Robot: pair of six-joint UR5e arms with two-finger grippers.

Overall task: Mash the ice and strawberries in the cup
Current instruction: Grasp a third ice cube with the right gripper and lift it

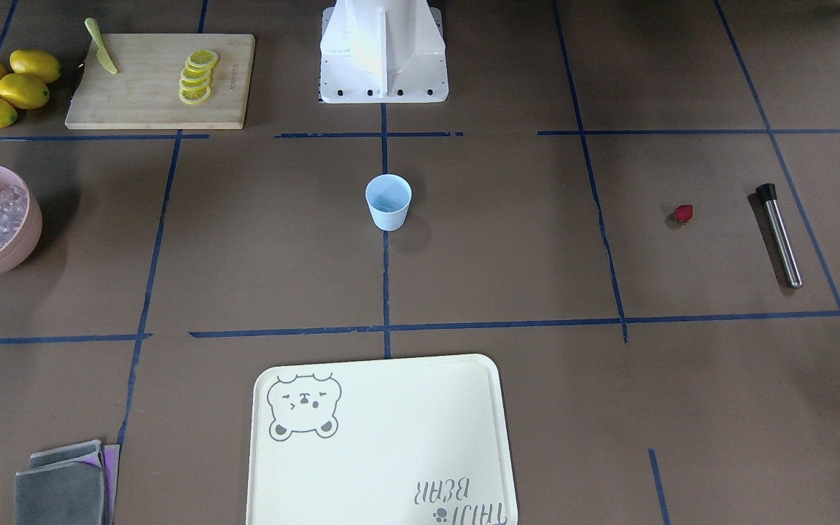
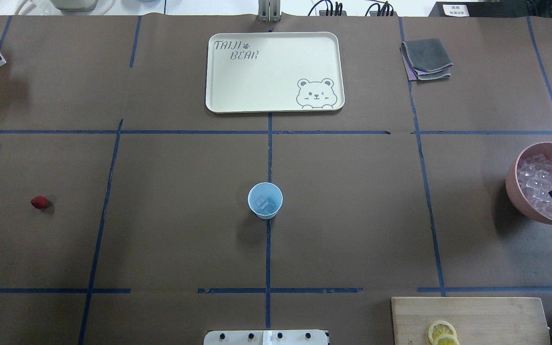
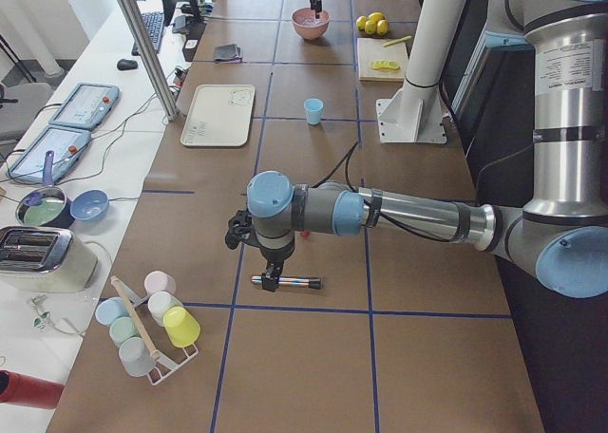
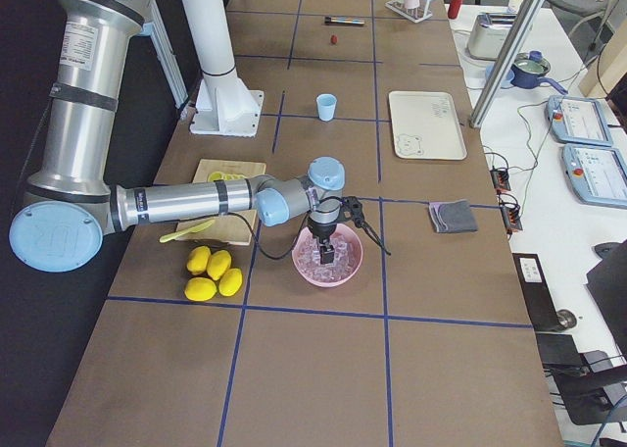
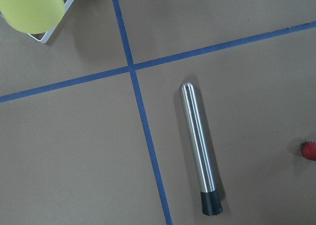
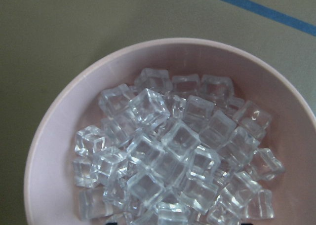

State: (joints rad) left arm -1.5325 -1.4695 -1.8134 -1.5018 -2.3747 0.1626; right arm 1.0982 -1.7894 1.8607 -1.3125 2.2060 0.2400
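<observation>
Your right gripper point(image 4: 322, 253) is hanging low over the pink bowl point(image 6: 64, 106), directly above its heap of ice point(image 6: 173, 156). The jaws are standing wide open and are not holding a cube. 4 whole lemons point(image 4: 214, 273) are lying just beside the bowl, on the robot's side of that gripper. Past them, a cutting board point(image 1: 150, 80) is carrying lemon slices point(image 1: 197, 76) and a pale green knife point(image 1: 101, 47).

Your left gripper point(image 3: 272, 279) is hovering well above the steel muddler point(image 5: 199, 153) at the table's other end. Its opening is showing only in the side view, so you cannot tell its state. The strawberry point(image 1: 683, 213) is lying near the muddler but apart from it, on the side toward the table's middle. A rack of cups point(image 3: 152, 324) is standing on the outer side of this gripper.

The cup point(image 2: 265, 200) is standing upright between the 2 grippers, well apart from both, with a few cubes point(image 2: 265, 205) showing inside. Beyond it, a cream tray point(image 2: 257, 81) is lying flat.
</observation>
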